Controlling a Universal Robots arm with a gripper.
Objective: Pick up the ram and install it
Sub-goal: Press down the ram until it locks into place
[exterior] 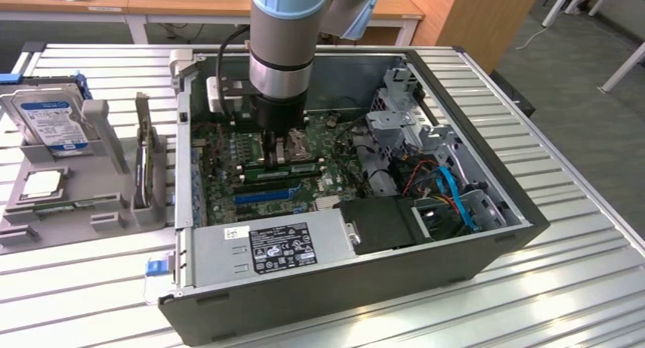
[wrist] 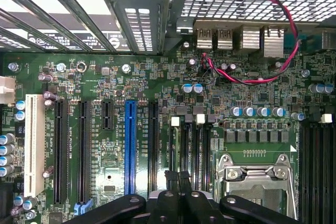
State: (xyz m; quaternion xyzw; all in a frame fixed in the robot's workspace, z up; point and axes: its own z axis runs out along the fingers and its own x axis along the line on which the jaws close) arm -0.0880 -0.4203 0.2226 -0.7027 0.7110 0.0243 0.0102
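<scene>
The ram [exterior: 285, 167], a long green stick with dark chips, stands on edge in the motherboard's memory slots [wrist: 189, 145] inside the open computer case [exterior: 504, 235]. My gripper [exterior: 274, 153] hangs straight down over the ram, next to the silver CPU socket [wrist: 254, 174]. In the wrist view the gripper [wrist: 178, 179] is shut, its black fingertips pressed together with nothing between them, in line with one memory slot. I cannot tell whether the fingertips touch the ram's top edge.
A grey fixture [exterior: 111, 216] at the exterior view's left holds a hard drive [exterior: 50, 118], a square CPU chip [exterior: 42, 183] and an upright expansion card [exterior: 146, 163]. The power supply [exterior: 272, 246], drive cage [exterior: 403, 129] and blue cables [exterior: 454, 193] crowd the case.
</scene>
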